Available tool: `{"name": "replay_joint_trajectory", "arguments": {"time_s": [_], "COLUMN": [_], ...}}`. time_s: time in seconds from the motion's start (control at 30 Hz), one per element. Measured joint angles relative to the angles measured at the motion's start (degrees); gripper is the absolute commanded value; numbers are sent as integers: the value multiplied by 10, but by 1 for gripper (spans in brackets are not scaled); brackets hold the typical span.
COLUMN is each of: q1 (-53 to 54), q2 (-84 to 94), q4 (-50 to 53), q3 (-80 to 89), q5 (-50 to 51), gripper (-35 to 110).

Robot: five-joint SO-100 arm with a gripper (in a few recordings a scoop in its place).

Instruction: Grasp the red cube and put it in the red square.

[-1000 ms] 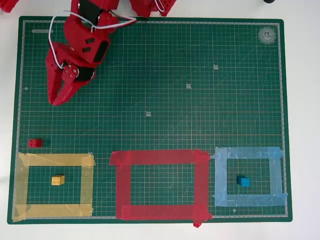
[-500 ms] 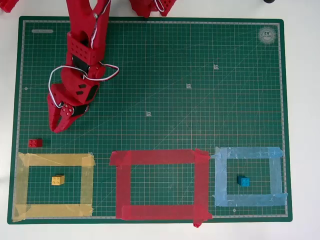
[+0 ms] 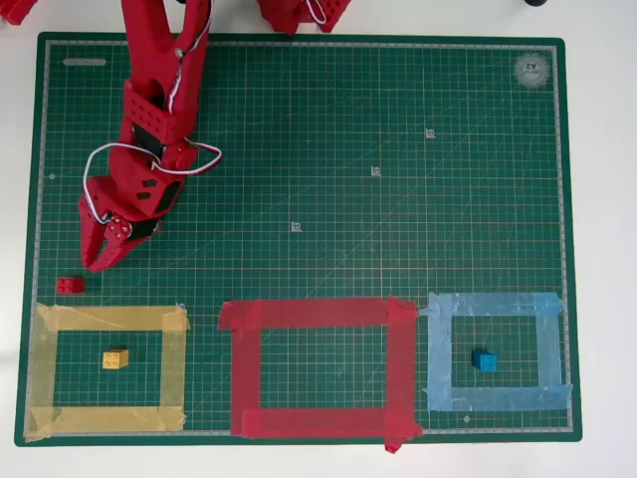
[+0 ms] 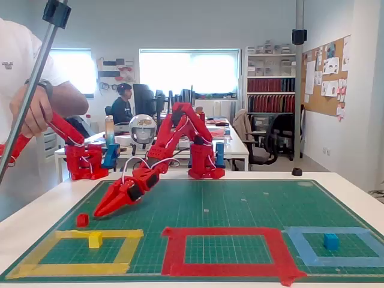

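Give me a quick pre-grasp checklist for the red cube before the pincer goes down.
1. Red cube free to reach, nothing on or against it: ok. It sits on the green mat, just above the yellow tape outline in the overhead view.
2. Pincer lined up over the cube: not ok. Its tip is short of the cube, up and to the right in the overhead view.
3. Pincer touching the cube: not ok, there is a gap in both views.
4. Pincer open enough for the cube: not ok, the fingers are together.
5. Red square free inside for the drop: ok.
6. Yellow block and blue block off the path: ok, each inside its own outline.
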Motion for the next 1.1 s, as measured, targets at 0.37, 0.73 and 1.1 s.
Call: {"name": "replay_joint_trajectory", "arguments": {"time_s": [0.37, 0.73, 1.1], "q1": [11, 11, 21], "q2": [-8, -45, -111], "q4": [-2, -2, -4], "q3": [-3, -42, -137], "q5": [-11, -18, -18], "gripper": [34, 34, 34]}}
